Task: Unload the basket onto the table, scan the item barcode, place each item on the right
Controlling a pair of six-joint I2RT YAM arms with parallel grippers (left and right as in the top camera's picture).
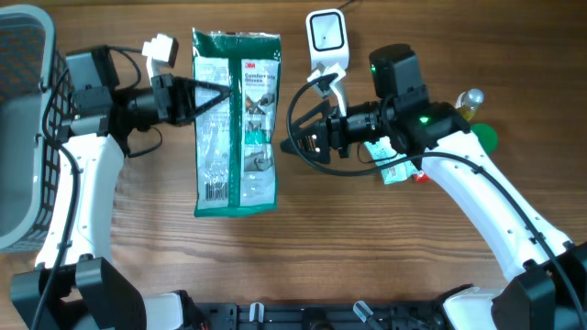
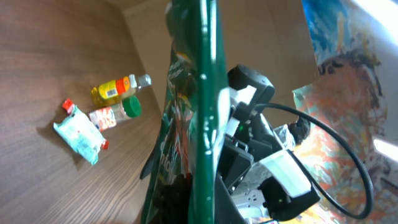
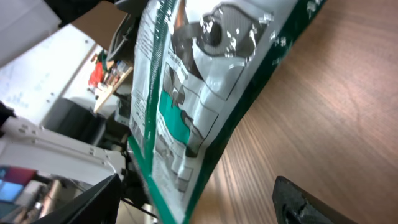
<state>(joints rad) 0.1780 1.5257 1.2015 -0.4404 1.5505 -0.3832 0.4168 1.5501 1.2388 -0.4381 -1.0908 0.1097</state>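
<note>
Green-and-silver glove packet (image 1: pixel 235 119) is front and centre in the air above the wooden table (image 1: pixel 367 247), its printed face up to the overhead camera and its barcode (image 1: pixel 216 188) showing down in the lower left corner. Left gripper (image 1: pixel 206 96) has it, fingers pinched together on the packet's middle seam up near the top. From the left wrist camera that seam shows as a thin green band running straight up the middle of the view. The packet is clear of the wood. Over on the other side, the right gripper (image 1: pixel 295 139) sits just beside the packet's right edge, pointing at it but apart from it. Its dark fingers (image 3: pixel 93 202) are spread wide in the right wrist view, with nothing between them. White scanner (image 1: pixel 326 37) stands at the top of the table, just right of the packet's upper corner. A yellow bottle (image 2: pixel 115 90), a green-capped jar (image 2: pixel 121 111) and a small crumpled packet (image 2: pixel 78 134) lie together further right. A wire basket (image 1: pixel 27 137) sits at the far left.
</note>
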